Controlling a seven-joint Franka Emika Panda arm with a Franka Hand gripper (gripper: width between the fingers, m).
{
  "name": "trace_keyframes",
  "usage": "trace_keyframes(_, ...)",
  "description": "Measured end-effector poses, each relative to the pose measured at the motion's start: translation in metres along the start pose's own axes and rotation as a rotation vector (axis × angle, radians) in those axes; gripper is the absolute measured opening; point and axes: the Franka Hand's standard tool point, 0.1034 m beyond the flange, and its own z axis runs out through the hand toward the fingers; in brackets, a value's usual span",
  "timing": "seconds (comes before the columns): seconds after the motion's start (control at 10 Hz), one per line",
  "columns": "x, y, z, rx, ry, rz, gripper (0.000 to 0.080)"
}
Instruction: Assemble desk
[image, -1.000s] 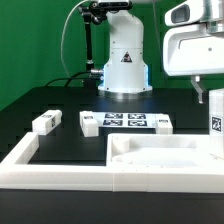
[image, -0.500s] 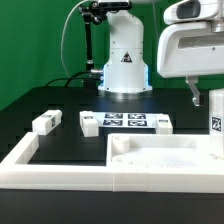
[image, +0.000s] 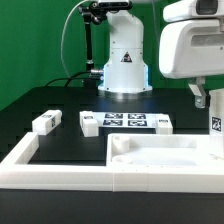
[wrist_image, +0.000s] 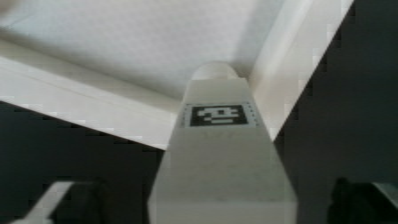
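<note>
The white desk tabletop (image: 160, 158) lies at the front with its hollows facing up. A white leg (image: 216, 122) with a square tag stands upright at the tabletop's corner on the exterior view's right. My gripper (image: 208, 98) hangs just above this leg, and one dark finger (image: 199, 95) shows. In the wrist view the leg (wrist_image: 219, 130) stands between my fingers (wrist_image: 50, 203), with dark gaps on both sides. The gripper (wrist_image: 214, 206) is open, and the tabletop (wrist_image: 125, 50) lies below.
Three loose tagged legs lie on the black surface: one (image: 45, 122) at the exterior view's left, one (image: 88, 123) beside the marker board (image: 125, 121), and one (image: 162, 123) at its other end. A long white rim (image: 25, 155) frames the front. The robot base (image: 124, 60) stands behind.
The gripper has turned but is in nearly the same place. The upright leg and the other parts have not moved.
</note>
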Motion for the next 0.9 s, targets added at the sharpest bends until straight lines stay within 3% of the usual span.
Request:
trace_keyframes(0.2,0.0000,-0.0002,0.0000,0.000,0.000,0.000,0.0285)
trace_keyframes(0.5,0.0001,-0.0009,0.0001,0.004,0.001,0.066,0.0288)
trace_keyframes(0.9,0.0004,-0.0047,0.0017,0.008,0.013,0.519,0.0288)
